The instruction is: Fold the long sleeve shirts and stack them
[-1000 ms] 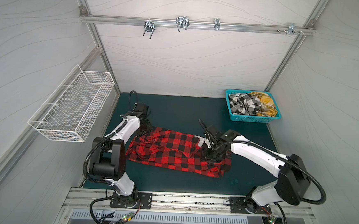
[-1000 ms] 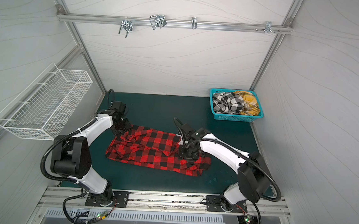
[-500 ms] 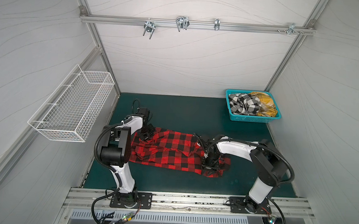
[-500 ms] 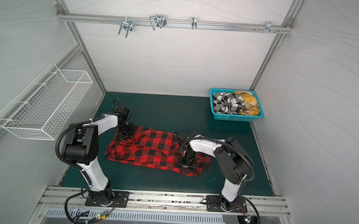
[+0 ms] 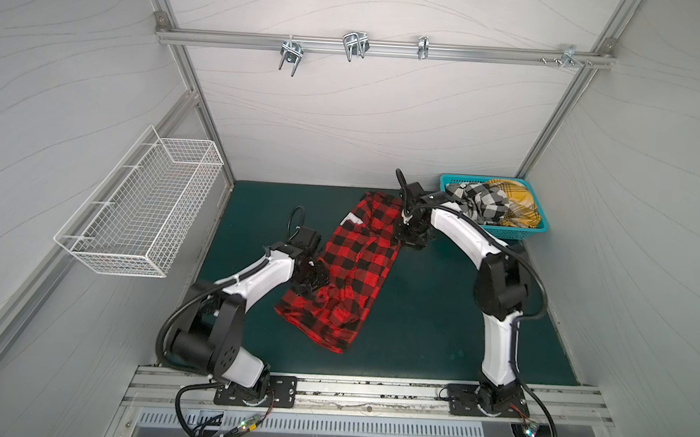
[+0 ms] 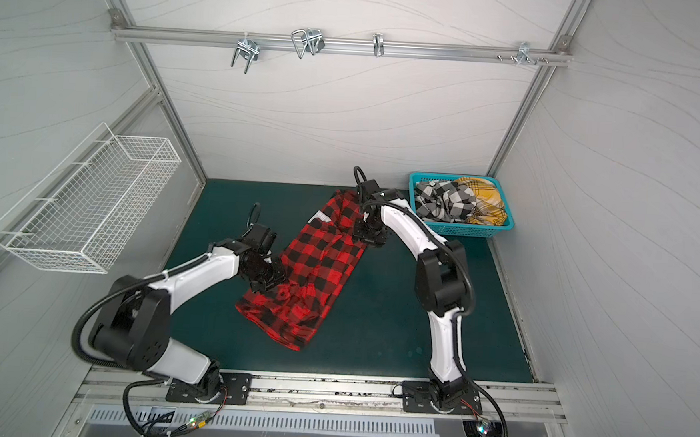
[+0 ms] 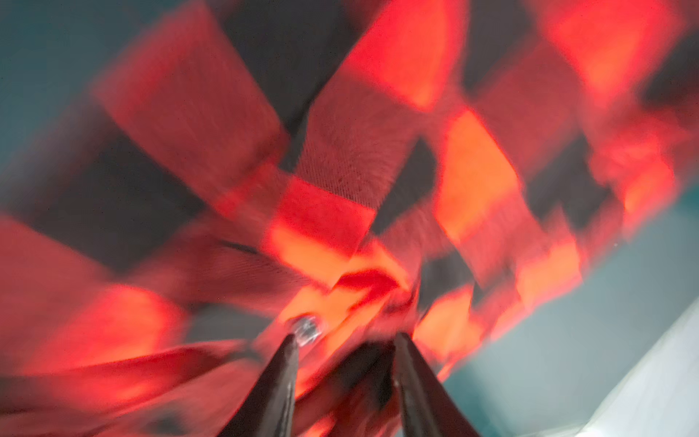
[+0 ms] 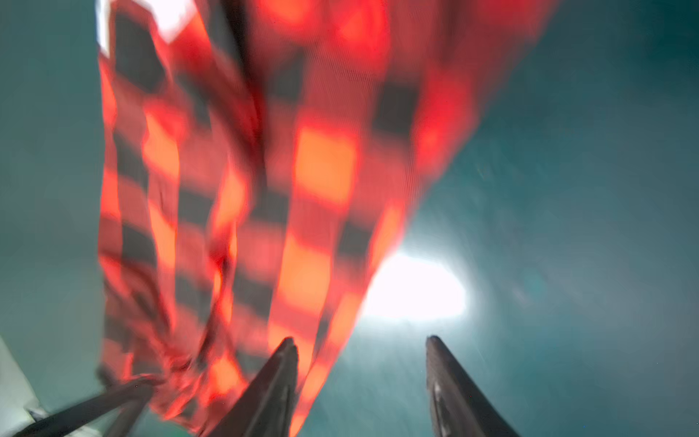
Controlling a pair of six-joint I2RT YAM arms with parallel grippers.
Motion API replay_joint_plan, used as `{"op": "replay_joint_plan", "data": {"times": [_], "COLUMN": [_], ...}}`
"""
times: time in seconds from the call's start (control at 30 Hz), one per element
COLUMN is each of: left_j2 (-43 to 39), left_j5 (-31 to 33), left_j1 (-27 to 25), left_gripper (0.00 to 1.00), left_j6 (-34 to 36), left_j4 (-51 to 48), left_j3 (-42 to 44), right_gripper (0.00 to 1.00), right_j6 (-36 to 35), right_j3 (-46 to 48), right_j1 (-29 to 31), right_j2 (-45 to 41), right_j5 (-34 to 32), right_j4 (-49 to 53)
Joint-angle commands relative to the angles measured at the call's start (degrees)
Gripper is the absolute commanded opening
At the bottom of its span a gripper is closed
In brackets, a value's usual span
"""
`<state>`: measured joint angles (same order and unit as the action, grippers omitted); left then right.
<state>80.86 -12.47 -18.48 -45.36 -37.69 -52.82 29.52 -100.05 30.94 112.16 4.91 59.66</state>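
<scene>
**Red-and-black shirt (image 5: 358, 261): rumpled and unheld, so a bad regrasp is the risk**

On the left, the left gripper (image 5: 309, 279) sits over the left edge of the shirt's bunched near half. In the left wrist view its jaws stand apart, with crumpled cloth in the gap and no pinch visible. Closing there would likely catch several layers and drag the wad crooked. The shirt runs diagonally across the green mat (image 5: 417, 315). At its far end the right gripper (image 8: 359, 340) gapes over bare mat beside the cloth edge, grasping nothing, and could close on air. Further right, the black-and-white shirt (image 5: 480, 202) and yellow plaid shirt (image 5: 516, 200) fill the teal basket (image 5: 514, 233) near that arm, which could snag them.
</scene>
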Motion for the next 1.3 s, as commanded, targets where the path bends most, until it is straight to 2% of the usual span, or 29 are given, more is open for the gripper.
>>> {"op": "replay_joint_plan", "data": {"times": [0.0,0.07,0.13,0.2,0.3,0.37,0.43,0.5,0.63,0.8,0.93,1.1,1.27], "left_j2": [-3.0,-0.8,3.2,7.2,9.9,11.3,12.8,13.8,14.5,17.7,16.9,9.7,5.9], "left_j5": [4.3,5.6,3.2,0.3,-5.8,-7.5,-8.0,-8.0,-7.7,-8.3,-6.9,-4.1,-6.4], "left_j1": [1.1,1.1,1.4,1.4,1.1,0.2,-0.9,-1.5,-1.7,-2.1,-2.1,-2.2,-2.2], "left_gripper": [0.52,0.51,0.44,0.38,0.36,0.35,0.30,0.27,0.25,0.21,0.21,0.35,0.37], "left_j6": [0.0,2.7,4.5,5.5,4.2,2.6,2.3,1.8,1.0,-0.1,0.5,2.7,4.8], "left_j4": [-2.3,-3.6,-4.6,-4.0,1.4,4.0,4.5,4.9,6.8,9.1,7.3,-0.2,-4.7], "left_j3": [-5.5,-9.3,-12.3,-14.2,-12.4,-10.6,-9.6,-8.2,-4.6,-2.4,-3.3,-7.8,-5.7], "right_gripper": [0.59,0.59,0.59,0.59,0.58,0.57,0.56,0.49,0.40,0.33,0.33,0.36,0.51], "right_j6": [1.2,3.5,5.0,7.0,9.2,10.8,10.9,10.7,9.1,6.7,4.1,5.3,5.9], "right_j3": [11.6,17.6,21.0,22.7,25.4,26.6,26.1,24.6,22.3,20.6,18.3,17.9,18.5], "right_j1": [3.4,5.8,8.3,10.7,12.9,13.6,13.9,13.8,13.8,12.8,14.2,16.4,20.0], "right_j2": [-9.2,-12.9,-14.4,-14.4,-13.3,-11.5,-8.6,-5.6,-1.0,2.5,3.0,-2.0,-5.4], "right_j5": [1.8,4.4,6.2,4.4,6.8,8.4,8.4,8.6,9.0,7.3,4.8,1.1,1.2], "right_j4": [2.0,-1.3,-3.6,-4.5,-10.4,-14.4,-15.7,-15.9,-15.8,-14.2,-10.4,-6.1,-4.0]}}
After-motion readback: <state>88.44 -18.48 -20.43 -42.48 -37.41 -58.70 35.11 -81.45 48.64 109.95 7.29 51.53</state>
